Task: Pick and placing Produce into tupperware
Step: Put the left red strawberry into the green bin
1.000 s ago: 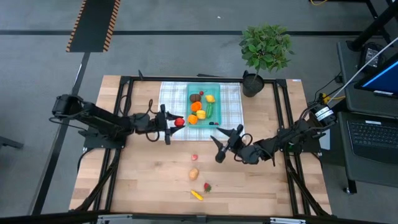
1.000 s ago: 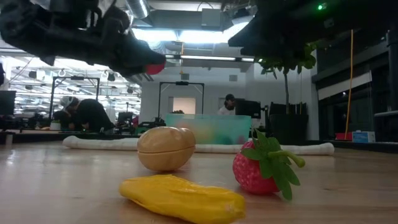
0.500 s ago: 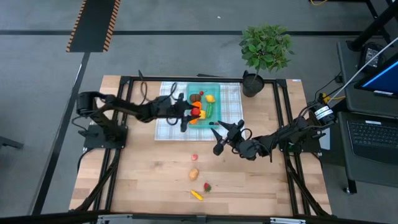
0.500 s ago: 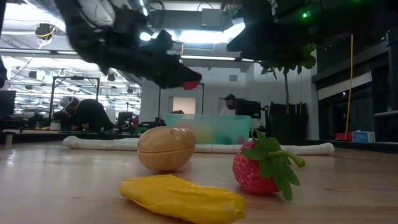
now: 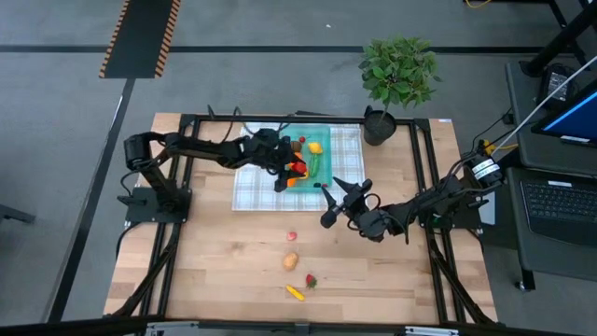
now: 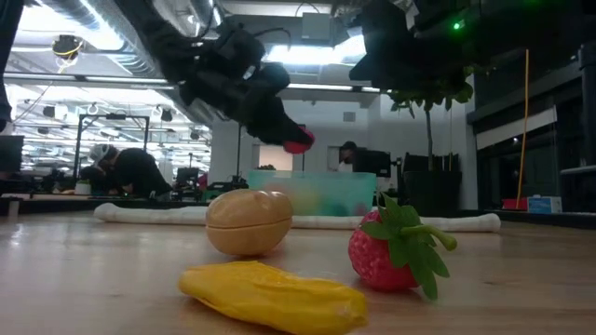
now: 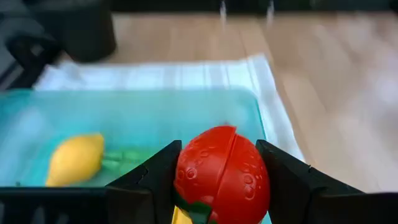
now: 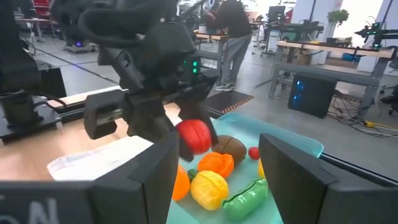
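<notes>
Left wrist view: the left tool grasps a red tomato above the tupperware, likely needing release next; the right tool waits released.

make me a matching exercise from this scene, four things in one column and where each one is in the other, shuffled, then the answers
Things:
1. red tomato
2. yellow lemon
3. strawberry
4. checked cloth

Places:
A. lying inside the teal tupperware
B. spread flat under the tupperware
C. clamped in the left gripper above the tupperware
D. on the bare wooden table, beside the tan potato

Pairs: 1-C, 2-A, 3-D, 4-B

The right gripper holds nothing, near the cloth's corner.
</notes>
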Tool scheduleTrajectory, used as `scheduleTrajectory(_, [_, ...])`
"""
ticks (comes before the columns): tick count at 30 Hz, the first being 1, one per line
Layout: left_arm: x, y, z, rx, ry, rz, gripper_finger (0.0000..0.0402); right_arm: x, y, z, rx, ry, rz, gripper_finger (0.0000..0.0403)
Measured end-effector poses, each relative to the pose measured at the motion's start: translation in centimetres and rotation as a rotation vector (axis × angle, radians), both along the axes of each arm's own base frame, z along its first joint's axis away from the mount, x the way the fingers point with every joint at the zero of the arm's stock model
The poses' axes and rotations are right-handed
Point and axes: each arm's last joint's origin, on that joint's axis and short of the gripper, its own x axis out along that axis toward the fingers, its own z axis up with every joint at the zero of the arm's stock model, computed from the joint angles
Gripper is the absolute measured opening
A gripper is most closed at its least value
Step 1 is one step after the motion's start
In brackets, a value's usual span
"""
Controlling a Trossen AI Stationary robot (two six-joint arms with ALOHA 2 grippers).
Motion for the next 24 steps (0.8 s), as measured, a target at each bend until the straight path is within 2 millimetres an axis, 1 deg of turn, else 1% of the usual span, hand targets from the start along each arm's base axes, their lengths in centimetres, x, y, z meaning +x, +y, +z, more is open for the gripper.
scheduleTrajectory(3, [0.4,-0.2,0.6,0.028,0.1,-0.03,0.0178,0.0,0.0,0.0,0.001,0.003,0.021,0.0222])
scheduleTrajectory(5, [0.7,-0.3,1.1,0.065,0.137,-0.037,0.0179,0.1,0.1,0.0,0.003,0.003,0.034,0.0222])
scheduleTrajectory(9, [1.3,-0.4,2.3,0.105,0.168,-0.06,0.0179,0.1,0.1,0.0,0.003,0.003,0.035,0.0222])
scheduleTrajectory(12, [1.2,-0.4,2.4,0.123,0.197,-0.08,0.0178,0.2,0.2,0.0,0.008,0.005,0.077,0.0222])
scheduleTrajectory(16, [1.3,-0.3,2.6,0.131,0.184,-0.079,0.0179,0.2,0.2,0.0,0.013,0.005,0.109,0.0222])
scheduleTrajectory(19, [1.6,-0.2,2.0,0.141,0.195,-0.091,0.0178,0.2,0.2,0.0,0.015,0.003,0.11,0.0222])
scheduleTrajectory(24, [2.5,-0.2,-0.1,0.142,0.227,-0.111,0.0178,0.2,0.2,0.0,0.014,0.005,0.11,0.0223])
